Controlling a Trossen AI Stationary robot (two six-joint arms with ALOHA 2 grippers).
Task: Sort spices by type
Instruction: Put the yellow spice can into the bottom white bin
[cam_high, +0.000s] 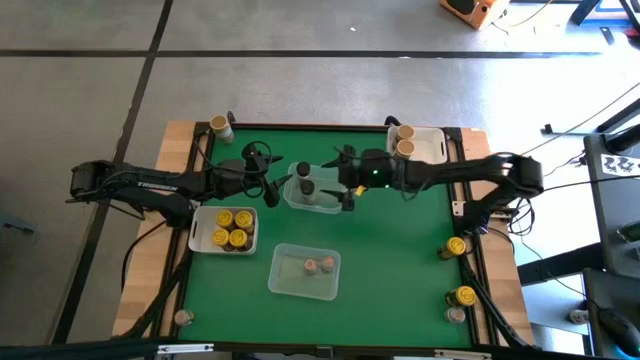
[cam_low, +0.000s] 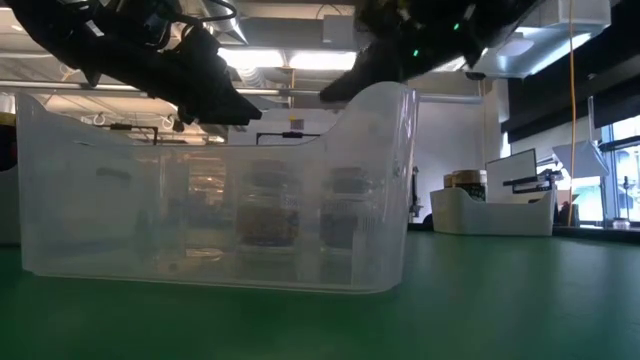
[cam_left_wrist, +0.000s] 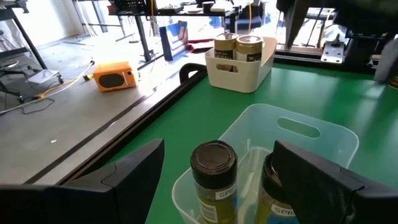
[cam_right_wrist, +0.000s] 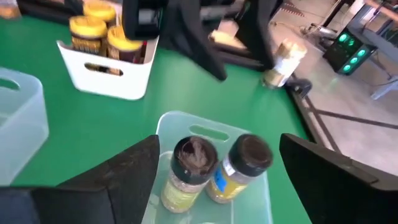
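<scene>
My two dark fingers (cam_left_wrist: 311, 180) on my left claw (cam_left_wrist: 214, 177) are spread wide, holding nothing. Right in front of them stands a black-lid spice jar (cam_left_wrist: 213, 180). It sits in a clear tub (cam_high: 312, 195) near the middle of the green table (cam_high: 400, 260), a bit toward the back edge. A second black-lid jar (cam_right_wrist: 241, 167) stands just beside it. My right claw (cam_right_wrist: 214, 180) hangs over the same tub, spread wide too and empty.

I think the black lids go together here, because each kind has its own home. The yellow-lid jars (cam_high: 231, 227) sit in a white tray (cam_high: 199, 238) near the left edge. Two tan-lid jars (cam_high: 404, 139) wait in another white tray (cam_high: 434, 142) at the back right corner. Two pinkish-lid jars (cam_high: 319, 265) are in a second clear tub (cam_high: 290, 284) near the front. More yellow-lid jars (cam_high: 460, 270) on the right edge still need sorting.
</scene>
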